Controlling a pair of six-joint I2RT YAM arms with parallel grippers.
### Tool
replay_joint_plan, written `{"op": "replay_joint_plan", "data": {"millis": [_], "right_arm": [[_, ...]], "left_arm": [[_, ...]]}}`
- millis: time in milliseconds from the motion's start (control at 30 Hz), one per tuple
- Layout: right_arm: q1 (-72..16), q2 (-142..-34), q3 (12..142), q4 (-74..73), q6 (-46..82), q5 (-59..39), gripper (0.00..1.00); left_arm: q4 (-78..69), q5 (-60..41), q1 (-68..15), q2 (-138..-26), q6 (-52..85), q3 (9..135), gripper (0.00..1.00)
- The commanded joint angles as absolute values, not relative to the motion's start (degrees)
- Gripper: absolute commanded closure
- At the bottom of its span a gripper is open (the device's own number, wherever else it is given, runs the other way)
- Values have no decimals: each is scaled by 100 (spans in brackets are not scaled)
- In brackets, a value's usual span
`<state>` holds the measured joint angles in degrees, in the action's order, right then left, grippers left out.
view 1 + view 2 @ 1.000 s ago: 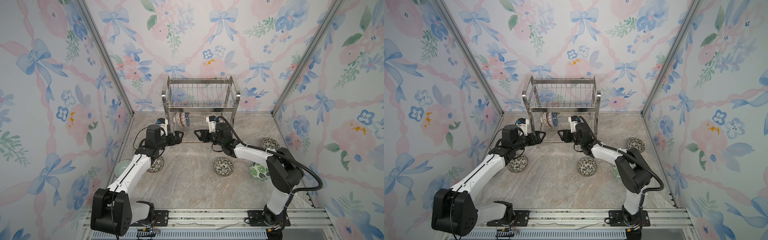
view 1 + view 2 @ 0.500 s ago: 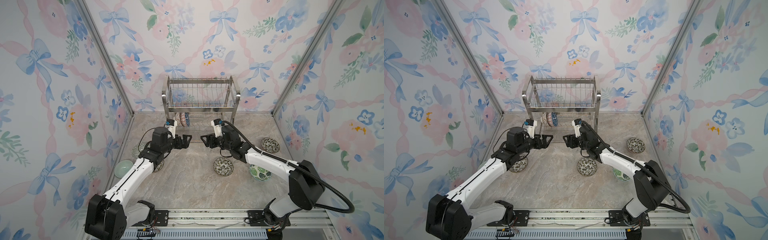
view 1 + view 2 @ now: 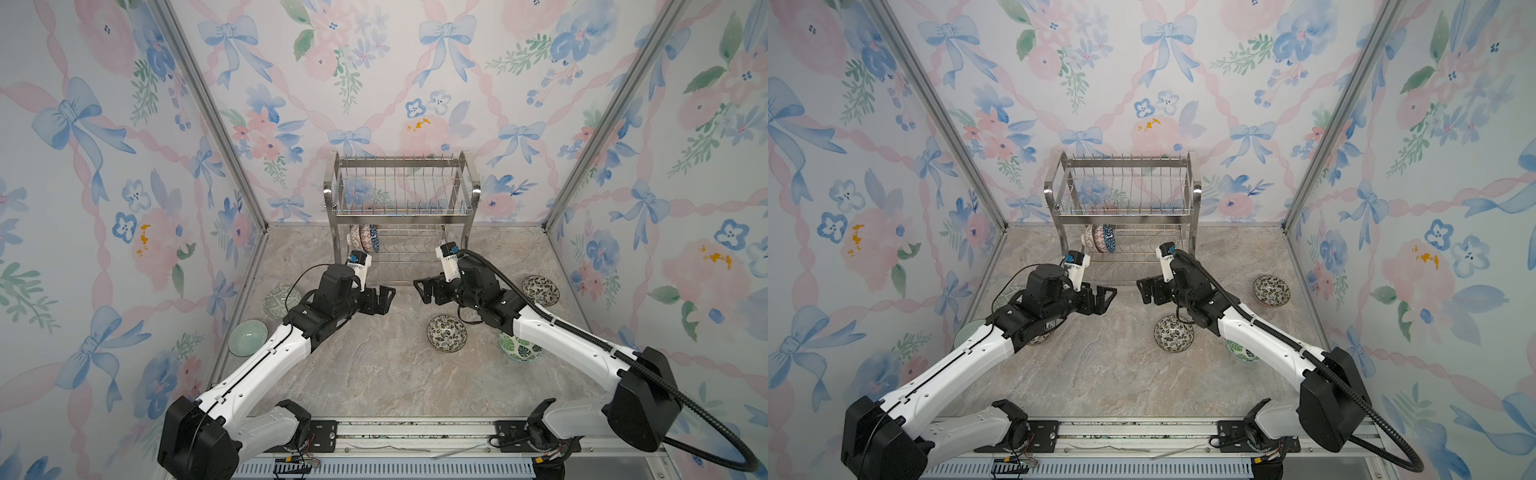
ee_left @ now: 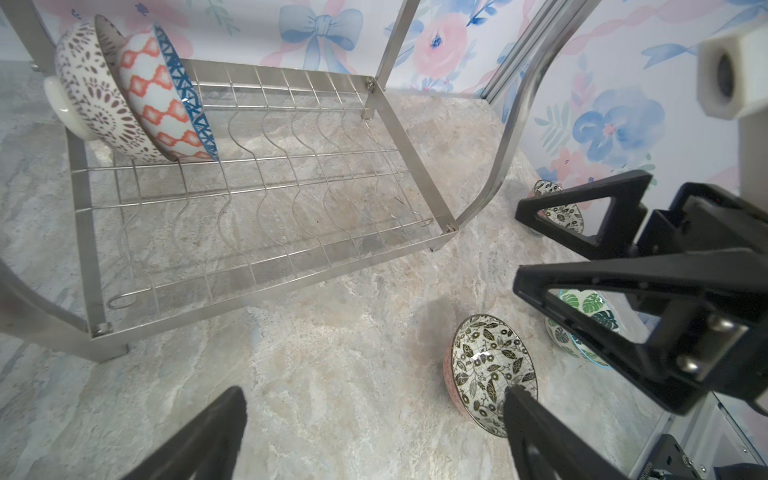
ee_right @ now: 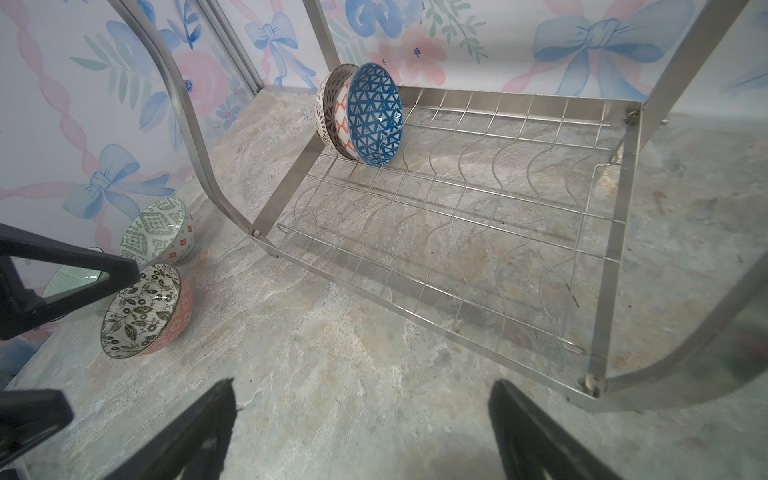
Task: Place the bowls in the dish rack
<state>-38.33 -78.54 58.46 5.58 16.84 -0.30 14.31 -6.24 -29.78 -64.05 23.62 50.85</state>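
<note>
**Both claws spread and empty in front of the rack**

In both top views the left gripper [image 3: 388, 300] and the right gripper [image 3: 419, 291] hang above the marble table [image 3: 374, 382], tips facing each other just in front of the dish rack [image 3: 401, 216]. Each has its jaws spread wide with nothing between them, so both look free for a fresh pick.

Two bowls stand on edge at the lower tier's end on the left arm's side: a brown-dotted bowl [image 4: 89, 99] and, leaning against it, a blue-triangle bowl [image 4: 166, 104]. The wavy wires prop them upright, and filling from one end keeps the other slots free.

The other bowls sit mouth-up on the table. A leafy bowl [image 3: 447, 333] lies near the right gripper — probably the easiest next target. A green-leaf bowl [image 3: 519, 347] lies partly under the right arm, a second leafy bowl [image 3: 540, 289] sits by the right wall, and a pale green bowl [image 3: 247, 337] sits by the left wall.
</note>
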Motion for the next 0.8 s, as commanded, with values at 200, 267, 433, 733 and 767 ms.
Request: {"op": "replay_joint_plan", "data": {"millis": [200, 267, 433, 733, 767], "right_arm": [[-4100, -7620, 5864, 1342, 1401, 158, 3], [-4233, -7646, 5903, 1362, 1329, 192, 4], [-4528, -7712, 5941, 1354, 1297, 220, 3], [-4799, -7625, 5804, 1310, 1369, 193, 3], [-4803, -7608, 5763, 1315, 1363, 204, 3]], "left_arm": [[3507, 359, -1798, -6143, 2879, 5272, 2], [3514, -160, -1171, -6168, 2947, 5093, 2], [3524, -841, -519, -6689, 2664, 5057, 2], [3761, -317, -523, -7550, 2372, 5194, 5], [3808, -234, -527, -7620, 2305, 5188, 5]]}}
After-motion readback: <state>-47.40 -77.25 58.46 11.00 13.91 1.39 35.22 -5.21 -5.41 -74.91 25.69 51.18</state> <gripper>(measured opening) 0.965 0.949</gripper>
